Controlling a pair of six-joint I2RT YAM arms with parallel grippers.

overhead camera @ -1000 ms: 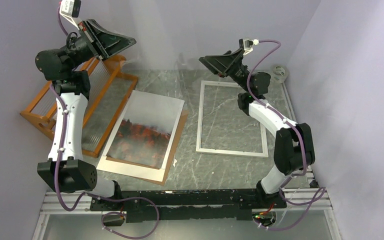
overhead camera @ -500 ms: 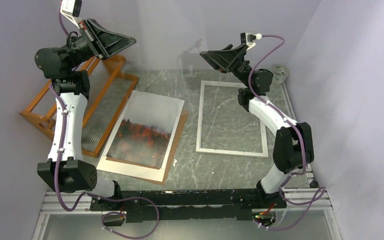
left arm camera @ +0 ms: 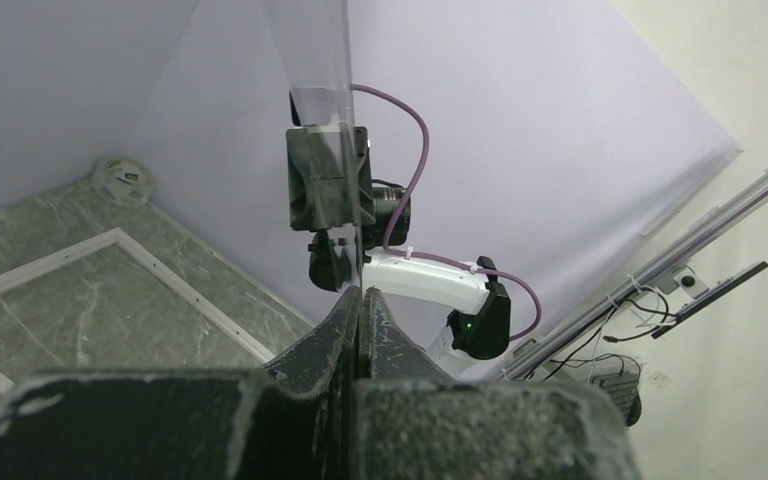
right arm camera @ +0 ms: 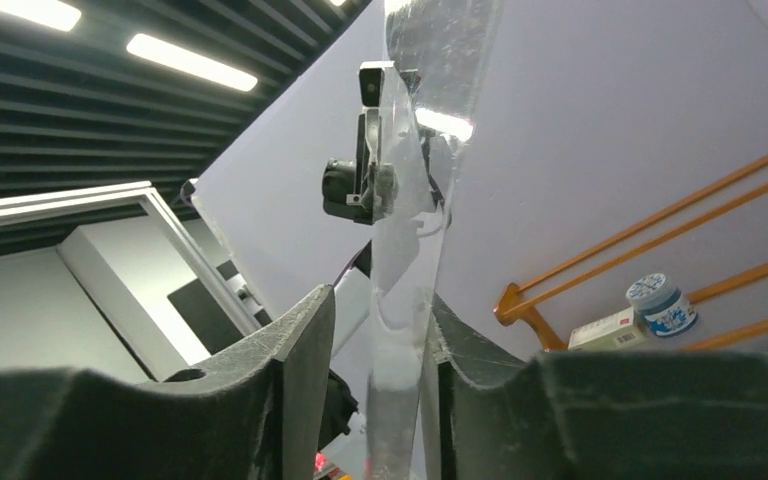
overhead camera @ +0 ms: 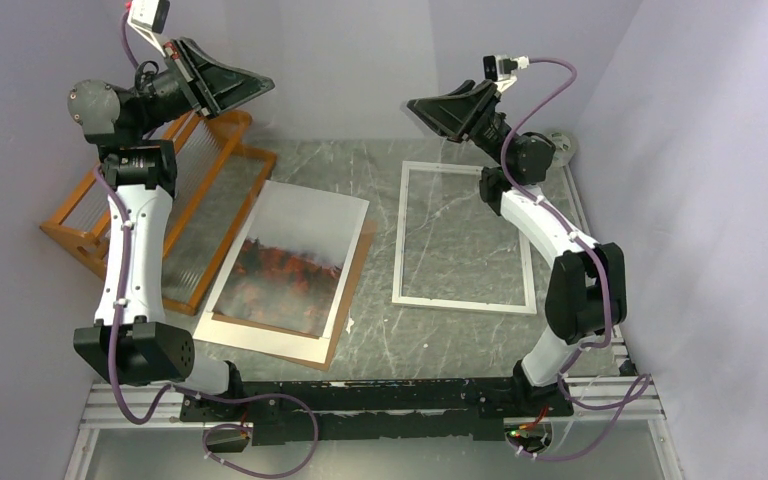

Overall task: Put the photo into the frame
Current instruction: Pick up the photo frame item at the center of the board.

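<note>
The photo [overhead camera: 295, 260], grey sky over red-orange trees, lies flat on a brown backing board [overhead camera: 356, 288] at the table's middle left. The white frame [overhead camera: 400, 240] lies flat to its right, with the table showing through it. Both arms are raised near the back wall with a clear pane [left arm camera: 315, 60] held upright between them. My left gripper [overhead camera: 266, 84] [left arm camera: 360, 292] is shut on one edge of the pane. The pane's other edge [right arm camera: 410, 200] stands between the jaws of my right gripper [overhead camera: 412, 104] [right arm camera: 380, 295]. It touches the right finger [right arm camera: 460, 345], with a gap to the left one.
An orange wooden rack [overhead camera: 90, 215] stands at the back left, under the left arm. A roll of tape [overhead camera: 560, 145] sits in the back right corner. Purple walls close in the table on three sides.
My right gripper has risen a little and its jaws have narrowed around the pane's edge. The left gripper stays shut on the pane and has barely shifted.
</note>
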